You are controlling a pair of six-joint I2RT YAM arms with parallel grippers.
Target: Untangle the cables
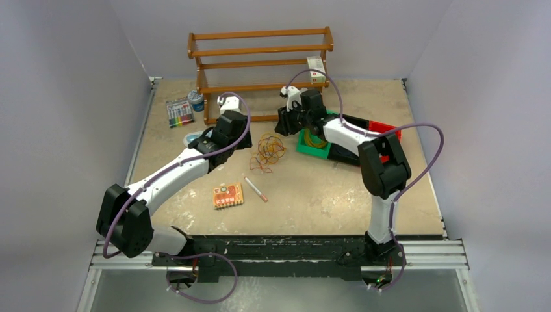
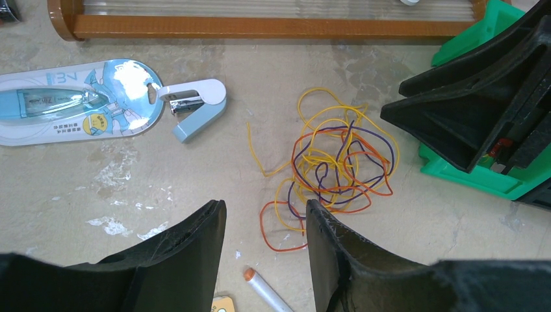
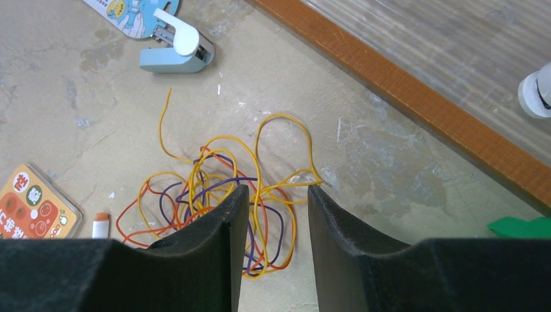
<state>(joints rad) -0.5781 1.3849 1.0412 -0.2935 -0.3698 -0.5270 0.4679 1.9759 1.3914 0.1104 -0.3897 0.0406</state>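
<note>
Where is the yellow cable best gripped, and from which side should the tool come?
Likely at the big loop of the yellow cable that sticks out toward the wooden rack: there it lies alone, clear of other strands. Come from above, one finger inside the loop.

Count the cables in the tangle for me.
3 by colour: the yellow cable spreads widest, looping toward the wooden rack; the orange-red cable loops out on the side nearest the arm bases; the dark purple cable sits mid-tangle. Overlaps may hide further strands.
</note>
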